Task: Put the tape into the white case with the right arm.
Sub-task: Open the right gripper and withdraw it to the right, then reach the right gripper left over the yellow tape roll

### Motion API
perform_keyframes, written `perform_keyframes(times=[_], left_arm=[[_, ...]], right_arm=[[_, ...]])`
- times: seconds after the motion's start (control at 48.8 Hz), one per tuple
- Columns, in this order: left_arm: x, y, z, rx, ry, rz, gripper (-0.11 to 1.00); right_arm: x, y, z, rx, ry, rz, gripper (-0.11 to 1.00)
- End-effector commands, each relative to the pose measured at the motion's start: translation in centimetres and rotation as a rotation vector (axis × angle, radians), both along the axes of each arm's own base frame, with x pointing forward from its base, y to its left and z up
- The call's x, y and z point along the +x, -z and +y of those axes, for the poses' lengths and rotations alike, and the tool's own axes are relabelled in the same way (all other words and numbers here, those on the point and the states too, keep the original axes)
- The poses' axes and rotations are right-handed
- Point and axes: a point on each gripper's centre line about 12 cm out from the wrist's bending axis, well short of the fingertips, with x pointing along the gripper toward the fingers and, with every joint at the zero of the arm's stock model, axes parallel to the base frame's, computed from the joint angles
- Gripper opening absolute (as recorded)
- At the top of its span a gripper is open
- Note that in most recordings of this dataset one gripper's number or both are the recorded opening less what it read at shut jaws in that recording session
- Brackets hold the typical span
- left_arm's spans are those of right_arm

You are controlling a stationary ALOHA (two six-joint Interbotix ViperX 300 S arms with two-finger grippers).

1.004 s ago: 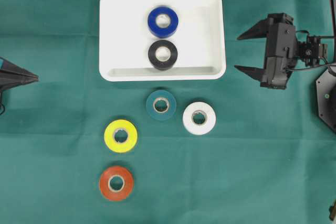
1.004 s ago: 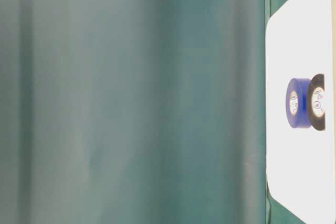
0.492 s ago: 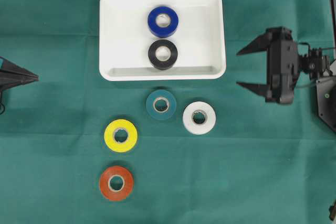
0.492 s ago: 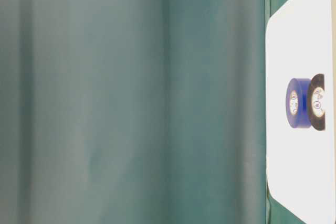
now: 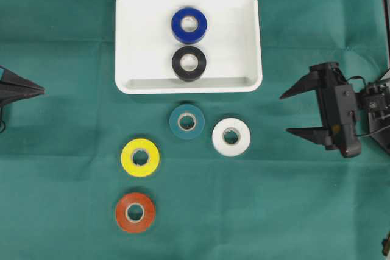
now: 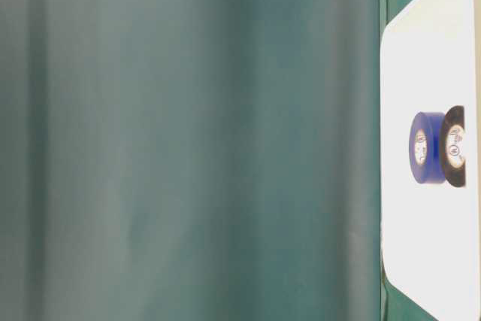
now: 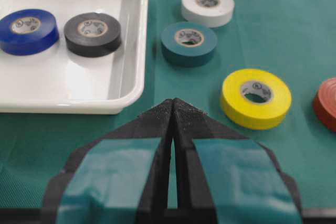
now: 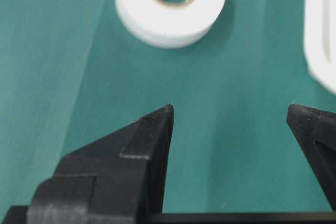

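Gaping wide with nothing between its pointed black fingers, the right gripper (image 5: pixel 291 113) hangs over bare green cloth (image 5: pixel 292 211) at the right of the overhead view, tips aimed left. Straight ahead of those tips lies the white tape roll (image 5: pixel 231 136), flat on the cloth and apart from the fingers; the right wrist view shows it (image 8: pixel 170 3) beyond the open span, with clear cloth between. Just beside it to the left sits the teal tape roll (image 5: pixel 186 121), near but not touching. Farther left and lower lie the yellow tape roll (image 5: pixel 140 157) and the orange-red tape roll (image 5: pixel 134 212), well apart from the gripper. The white case (image 5: pixel 146 59) rests above the teal and white rolls, its near rim just beyond them; inside it the blue tape roll (image 5: pixel 189 25) and the black tape roll (image 5: pixel 189 63) lie side by side, nearly touching. At the far left edge the left gripper (image 5: pixel 38 90), its teal-patched fingers pressed together on nothing, points toward the case's near rim (image 7: pixel 131 77).
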Motion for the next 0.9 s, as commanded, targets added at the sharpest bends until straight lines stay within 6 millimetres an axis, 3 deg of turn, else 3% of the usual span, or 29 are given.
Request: perform_keyframes(times=[0.0,0.43,0.881], left_arm=[[0.1,-0.4,0.0,0.002,-0.001,-0.008,0.00],[0.1,-0.4,0.0,0.000,0.000,-0.008,0.00],[0.1,-0.4,0.0,0.000,0.000,-0.008,0.00]], right_arm=[[-0.2,-0.5,0.1,0.014,0.005,-0.026,0.69],[-0.6,-0.7,0.6,0.021,-0.012,-0.042,0.56],[1.0,-1.5,0.7,0.023,-0.015,-0.056,0.56]])
